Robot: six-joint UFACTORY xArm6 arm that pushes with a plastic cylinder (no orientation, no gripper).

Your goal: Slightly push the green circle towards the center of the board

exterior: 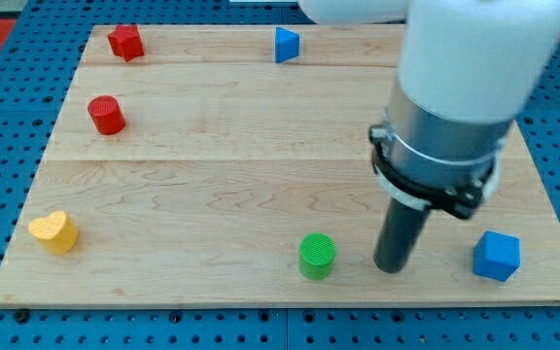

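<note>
The green circle (317, 256) is a short green cylinder standing near the bottom edge of the wooden board (231, 146), a little right of the middle. My tip (391, 266) rests on the board just to the right of the green circle, with a small gap between them. The rod hangs from a large grey and white arm (455, 107) that covers the upper right of the view.
A blue cube (496, 256) sits at the bottom right, right of my tip. A yellow heart-shaped block (54, 231) is at the bottom left. A red cylinder (106, 115) and a red star-like block (125, 43) are at the upper left. A blue triangle (286, 45) is at the top.
</note>
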